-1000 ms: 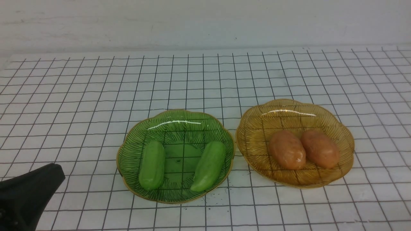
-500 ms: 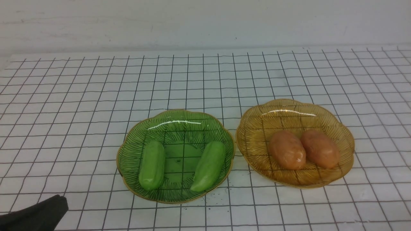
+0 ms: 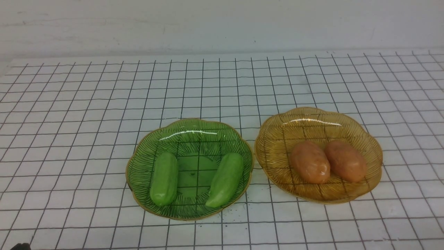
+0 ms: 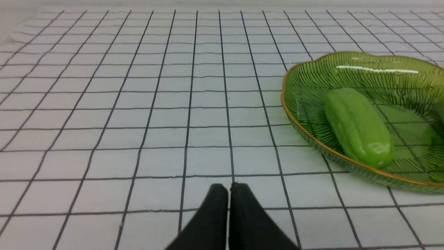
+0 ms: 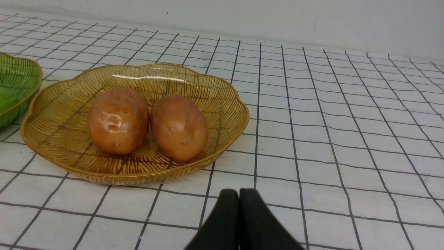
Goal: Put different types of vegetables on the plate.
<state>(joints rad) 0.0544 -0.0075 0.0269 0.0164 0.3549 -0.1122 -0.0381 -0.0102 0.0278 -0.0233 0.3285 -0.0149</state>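
Two light-green cucumber toys lie in a green glass plate. Two orange-brown potatoes lie side by side in an amber glass plate to its right. My left gripper is shut and empty, low over the grid cloth, apart from the green plate and one cucumber. My right gripper is shut and empty, just in front of the amber plate with both potatoes. In the front view only a dark sliver shows at the bottom left corner.
The table is covered by a white cloth with a black grid. A pale wall runs along the back edge. A part of the green plate shows beside the amber plate in the right wrist view.
The black left arm at the front view's bottom left has drawn back down and out of the picture. The plates and vegetables have not moved.
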